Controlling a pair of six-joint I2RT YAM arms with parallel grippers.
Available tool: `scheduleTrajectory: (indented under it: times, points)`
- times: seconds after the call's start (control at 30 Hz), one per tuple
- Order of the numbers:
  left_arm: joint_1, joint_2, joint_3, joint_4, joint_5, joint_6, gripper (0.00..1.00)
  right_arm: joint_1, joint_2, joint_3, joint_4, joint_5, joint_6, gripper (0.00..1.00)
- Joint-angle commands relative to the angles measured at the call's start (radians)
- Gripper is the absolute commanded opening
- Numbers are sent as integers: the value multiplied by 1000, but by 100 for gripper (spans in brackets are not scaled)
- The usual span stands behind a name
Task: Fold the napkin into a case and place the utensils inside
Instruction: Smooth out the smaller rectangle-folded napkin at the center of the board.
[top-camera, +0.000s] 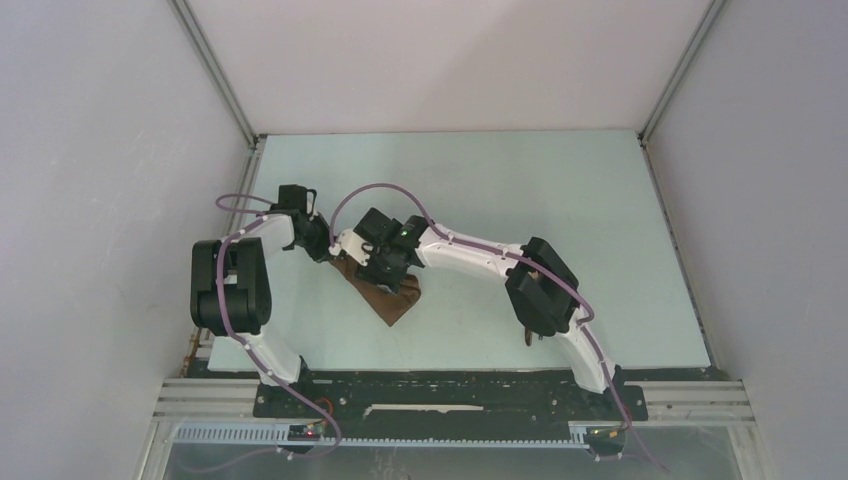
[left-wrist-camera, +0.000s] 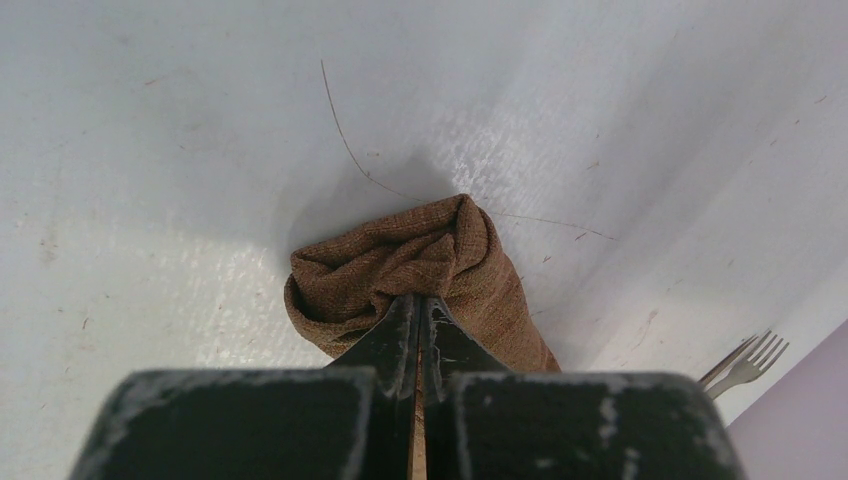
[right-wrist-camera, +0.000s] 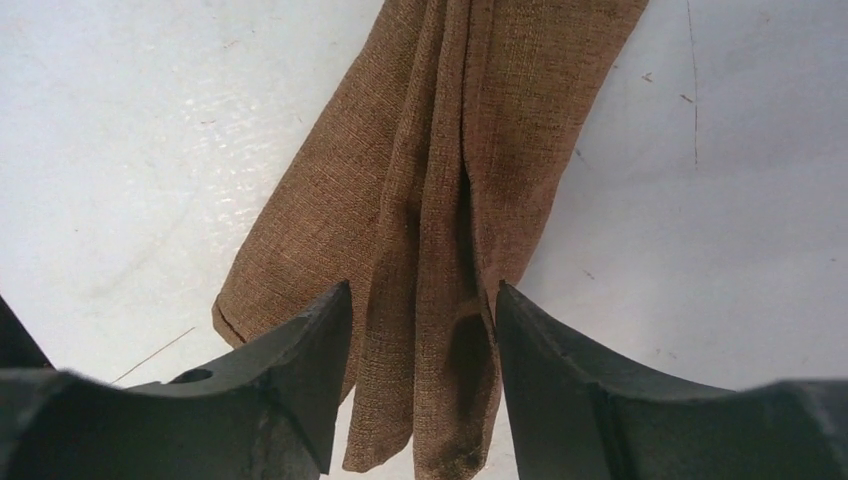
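Napkin (right-wrist-camera: 440, 150) lies folded narrow on the bench (right-wrist-camera: 150, 120), long axis running straight away from my R fingers (right-wrist-camera: 300, 350), which sit part-open astride its flat end w/ folds between them, while L fingers (left-wrist-camera: 395, 335) pinch the bunched end tight.

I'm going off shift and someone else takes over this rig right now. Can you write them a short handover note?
Left tool: shut, pinching the bunched napkin.
Right tool: open, one finger on each side of the folded napkin.
Napkin: gathered into a narrow strip lying on the table.
Fork: on the table, apart from the napkin. Knife not clearly visible.
Done: napkin roughly folded lengthwise.
Left: finish the case, then put the utensils inside.
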Motion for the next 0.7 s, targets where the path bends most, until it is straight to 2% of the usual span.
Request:
scheduleTrajectory:
  times: [0.0, 0.17, 0.3, 0.33, 0.5, 0.57, 0.67]
  points:
    - [-7, 11, 11, -49, -17, 18, 0, 17, 7, 42, 7, 49, -7, 59]
    - [-7, 5, 15, -52, -15, 18, 0, 27, 9, 41, 29, 84, 2, 37]
    - [-7, -20, 25, -61, 2, 23, 0, 28, 0, 30, 44, 89, 23, 6]
    - [-7, -37, 27, -64, 4, 21, 3, 28, -2, 28, 45, 90, 29, 0]
    - [12, -220, -18, -92, 15, 5, 40, 24, -12, 18, 51, 77, 70, 0]
    - [20, -354, -82, -106, -21, -5, 48, 17, -28, 3, 64, 64, 96, 0]
    - [20, -507, -239, -112, -42, -61, 50, 1, -52, -20, 83, 27, 148, 0]
